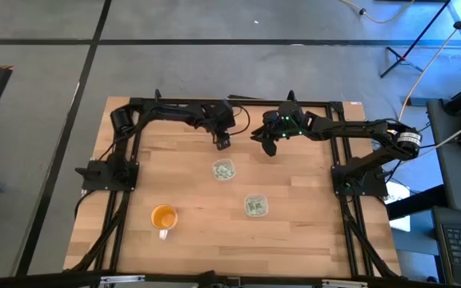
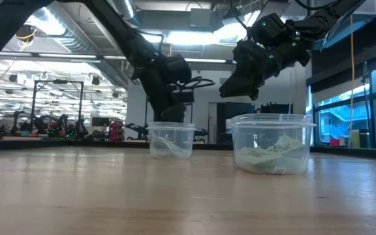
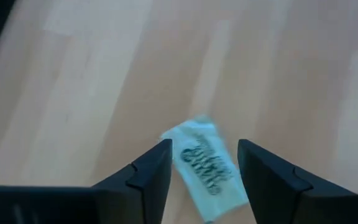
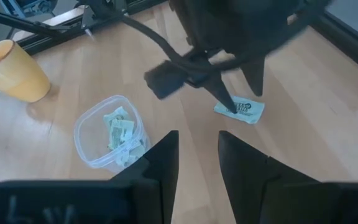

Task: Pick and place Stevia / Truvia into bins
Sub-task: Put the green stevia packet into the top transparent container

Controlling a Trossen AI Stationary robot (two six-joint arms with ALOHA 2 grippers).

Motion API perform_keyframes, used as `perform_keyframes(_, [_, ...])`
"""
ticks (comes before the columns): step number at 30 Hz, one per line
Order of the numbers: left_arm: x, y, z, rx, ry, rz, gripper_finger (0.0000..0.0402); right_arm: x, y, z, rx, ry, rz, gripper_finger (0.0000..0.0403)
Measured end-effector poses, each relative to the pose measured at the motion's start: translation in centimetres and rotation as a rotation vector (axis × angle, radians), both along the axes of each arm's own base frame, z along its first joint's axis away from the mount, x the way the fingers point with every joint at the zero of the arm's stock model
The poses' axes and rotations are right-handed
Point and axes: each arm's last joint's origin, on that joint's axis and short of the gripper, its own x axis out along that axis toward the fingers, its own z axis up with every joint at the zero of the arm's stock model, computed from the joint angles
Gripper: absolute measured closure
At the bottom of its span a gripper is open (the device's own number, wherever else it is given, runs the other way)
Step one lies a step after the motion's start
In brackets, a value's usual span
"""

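Left wrist view: packet (image 3: 205, 167) flat, diagonal.

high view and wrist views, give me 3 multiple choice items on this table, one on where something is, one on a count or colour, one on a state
1. Where does the loose sweetener packet lie?
A. on the bare table, under the left gripper
B. inside the orange cup
C. on the floor beside the table

2. How many clear plastic cups stand on the table?
A. one
B. two
C. four

3. How do the left gripper's fingers stand?
A. shut on the packet
B. apart, with the packet lying between them, not gripped
C. shut on a cup rim

Answers:
1. A, since the right wrist view shows the packet flat on the wood below the left arm.
2. B, since one clear cup and a second clear cup show from above, both holding packets.
3. B, since the left wrist view shows a gap on each side of the packet.
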Motion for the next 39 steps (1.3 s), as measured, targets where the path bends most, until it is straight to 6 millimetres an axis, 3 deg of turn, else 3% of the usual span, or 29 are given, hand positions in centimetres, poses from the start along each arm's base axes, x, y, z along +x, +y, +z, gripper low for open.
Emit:
perform_keyframes(4, [0.1,0.1,-1.2,0.052,0.06,0.055,0.0222,0.0,0.0,0.0,-0.006,0.0,0.003,0.0287])
perform_keyframes(16, [-0.2,0.2,-2.4,-0.081,0.075,0.058,0.0227,0.0,0.0,0.0,-0.003,0.0,0.002,0.0287])
perform_keyframes(39, [0.2,0.3,-1.9,-0.08,0.07,0.053,0.0366,0.0,0.0,0.0,0.017,-0.001,-0.009,0.0287])
